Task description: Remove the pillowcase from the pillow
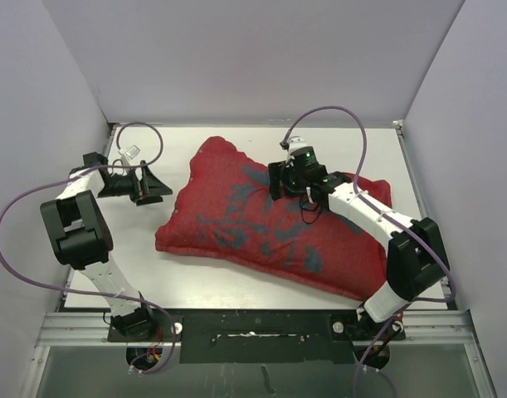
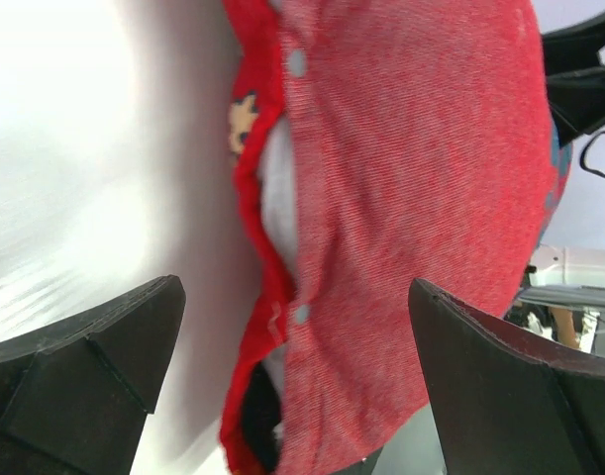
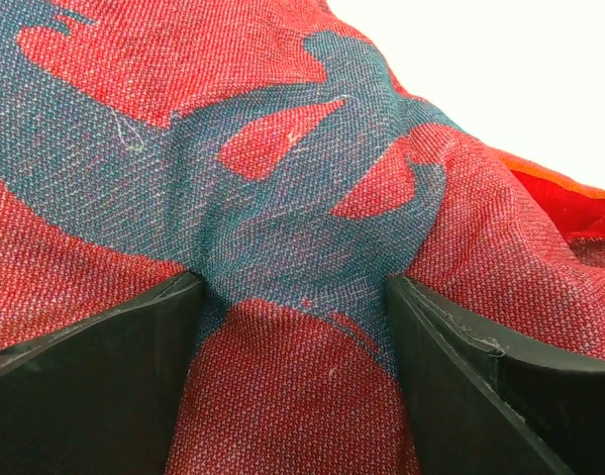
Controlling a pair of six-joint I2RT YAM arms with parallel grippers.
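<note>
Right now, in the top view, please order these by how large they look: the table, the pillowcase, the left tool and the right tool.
1. table
2. pillowcase
3. left tool and right tool: they look about alike, so I do not rank them.

My left arm [image 1: 75, 228] and right arm [image 1: 365, 207] are white with blocky black joints and purple cables [image 1: 329, 108]. Fingers [image 3: 94, 376] are black wedges; 1 green light [image 1: 303, 152] by my right gripper [image 3: 294, 285].
</note>
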